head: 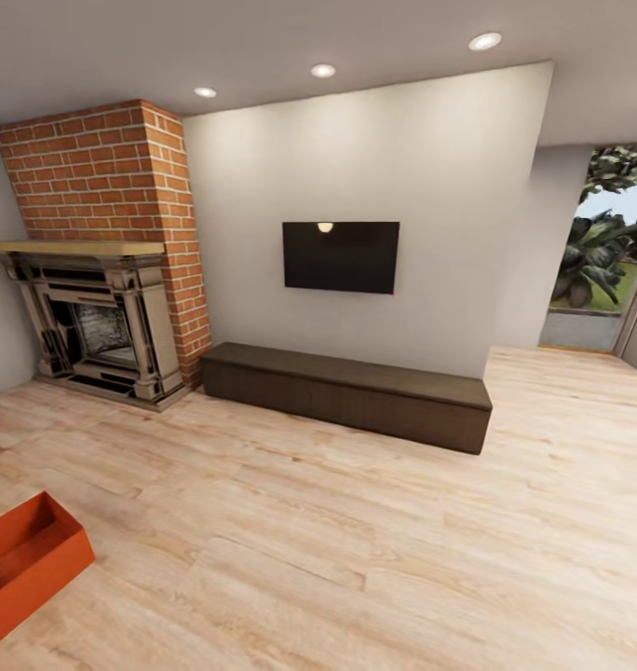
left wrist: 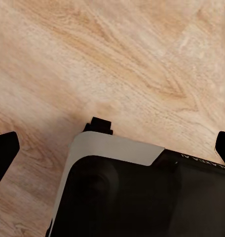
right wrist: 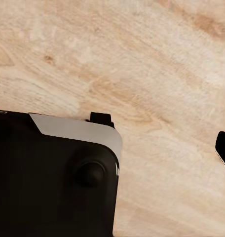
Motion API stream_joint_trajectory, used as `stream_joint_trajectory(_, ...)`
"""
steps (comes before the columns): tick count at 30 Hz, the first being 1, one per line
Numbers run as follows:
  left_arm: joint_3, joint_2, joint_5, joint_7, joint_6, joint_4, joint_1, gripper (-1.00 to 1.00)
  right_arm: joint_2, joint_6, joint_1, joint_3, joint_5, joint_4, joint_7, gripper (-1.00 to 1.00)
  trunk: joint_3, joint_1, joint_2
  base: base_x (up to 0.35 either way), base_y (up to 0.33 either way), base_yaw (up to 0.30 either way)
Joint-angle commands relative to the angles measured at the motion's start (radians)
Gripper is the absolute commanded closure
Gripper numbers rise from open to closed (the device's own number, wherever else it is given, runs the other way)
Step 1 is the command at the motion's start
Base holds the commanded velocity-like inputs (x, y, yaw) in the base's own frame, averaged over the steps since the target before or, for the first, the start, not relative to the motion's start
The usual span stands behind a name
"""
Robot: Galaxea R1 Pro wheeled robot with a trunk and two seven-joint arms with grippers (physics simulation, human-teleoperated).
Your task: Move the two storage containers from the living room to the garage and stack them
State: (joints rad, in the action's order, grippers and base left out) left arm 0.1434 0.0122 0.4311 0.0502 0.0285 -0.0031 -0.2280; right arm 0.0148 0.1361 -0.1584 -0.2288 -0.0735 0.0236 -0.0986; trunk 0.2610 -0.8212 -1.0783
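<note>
so the head camera is looking across the living room [head: 356, 522], light wood-plank flooring everywhere. one orange-red storage container [head: 25, 564] sits on the planks at the lower left edge of that view, cut off by the frame, so you only get a corner and part of its open top. it looks empty in the part that shows, low straight walls, flat bottom.

red brick fireplace [head: 104, 270] is at the far left with a pale wooden mantel across it. next to it on the light wall hangs a dark tv [head: 341, 256], and right under that a long dark low cabinet [head: 351, 391] runs along the wall on the floor. far right there's a glass door [head: 603, 247] with green plants outside. three round ceiling lights [head: 323, 70] are on.

left wrist view: left tool [left wrist: 112, 148] hangs over bare planks, dark fingertips [left wrist: 5, 150] at both edges of the frame, well apart, nothing between them, so it's released. the robot's dark base with a pale grey panel [left wrist: 117, 148] shows under it.

right wrist view: right tool [right wrist: 223, 148] also over plain wood, one dark fingertip showing at the frame edge, so i can't tell if it's spread or clenched.
</note>
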Motion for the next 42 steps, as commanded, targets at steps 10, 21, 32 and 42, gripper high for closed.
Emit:
stream_joint_trajectory(10, 0.009, -0.001, 0.008, 0.003, 0.004, 0.000, -0.001, -1.00, 0.001, 0.000, -0.001, -0.010, -0.007, 0.003, 0.000, -1.00, 0.001, -0.001, -0.001, 0.303, 0.000, 0.000)
stream_joint_trajectory(21, 0.009, 0.000, 0.009, 0.003, 0.005, 0.000, -0.001, -1.00, 0.002, -0.001, -0.001, -0.009, -0.009, 0.003, -0.001, -1.00, 0.001, -0.001, -0.001, 0.100, 0.000, 0.017)
stream_joint_trajectory(32, 0.008, 0.000, 0.008, 0.003, 0.005, 0.000, -0.001, -1.00, 0.001, 0.002, -0.001, -0.012, -0.003, 0.003, -0.002, -1.00, 0.001, -0.001, -0.001, 0.001, 0.000, 0.239)
stream_joint_trajectory(42, 0.008, 0.000, 0.009, 0.003, 0.005, 0.000, -0.001, -1.00, 0.001, 0.003, -0.001, -0.014, -0.002, 0.003, -0.003, -1.00, 0.001, -0.001, -0.001, 0.000, 0.000, 0.269)
